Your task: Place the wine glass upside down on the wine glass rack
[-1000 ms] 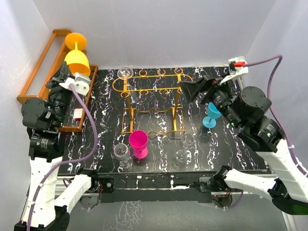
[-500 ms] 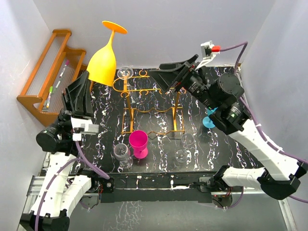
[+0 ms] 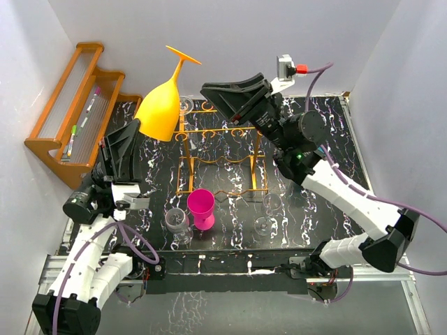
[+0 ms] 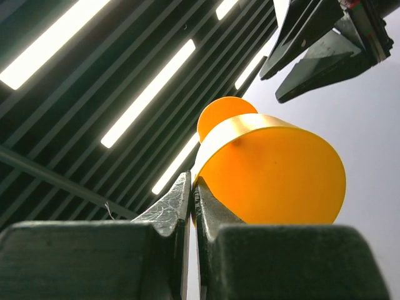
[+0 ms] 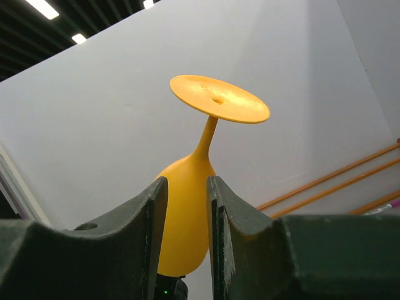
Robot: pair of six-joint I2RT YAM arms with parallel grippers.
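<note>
- Top view: bright, even light from overhead. The white walls look pale with only soft shadows, and the frame is sharp.
- Left wrist view: ceiling light strips blaze blown-out at upper left. The left fingers at the bottom are dark and blurred.
- Right wrist view: the wine glass is crisp and evenly lit. The right fingers are shadowed and soft.

Wine glass rack on marbled table

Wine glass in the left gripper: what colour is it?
The wine glass is solid yellow-orange from bowl to foot; the top external view shows it best.
</note>
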